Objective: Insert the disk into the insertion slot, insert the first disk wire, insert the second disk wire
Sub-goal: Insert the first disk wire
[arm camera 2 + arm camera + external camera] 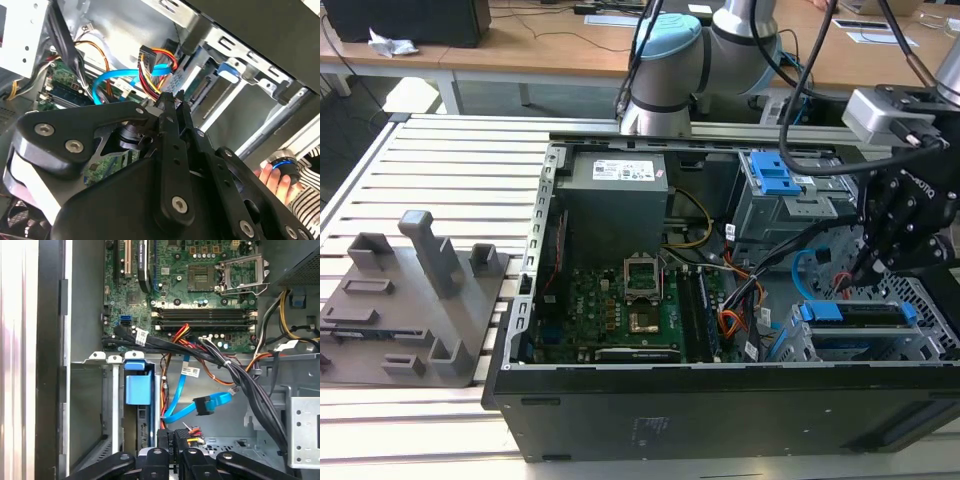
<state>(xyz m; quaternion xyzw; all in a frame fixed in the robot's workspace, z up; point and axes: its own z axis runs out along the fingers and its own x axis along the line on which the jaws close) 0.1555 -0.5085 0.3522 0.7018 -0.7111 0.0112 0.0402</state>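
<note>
Closest in both wrist views stood the black pincer, its fingers drawn together and clamped on the power cable, a bundle of red, yellow, orange and black wires. Just beside it lay a blue data cable, its black plug loose. The disk already sat in the insertion slot, at the exterior view's right end of the open computer case. Its blue caddy tab faced the motherboard. White tags hung on the cables, and a white label marked the power supply; none of the print could be made out. A hand with a striped sleeve showed beyond the case. The case rested on a slatted tabletop.
</note>
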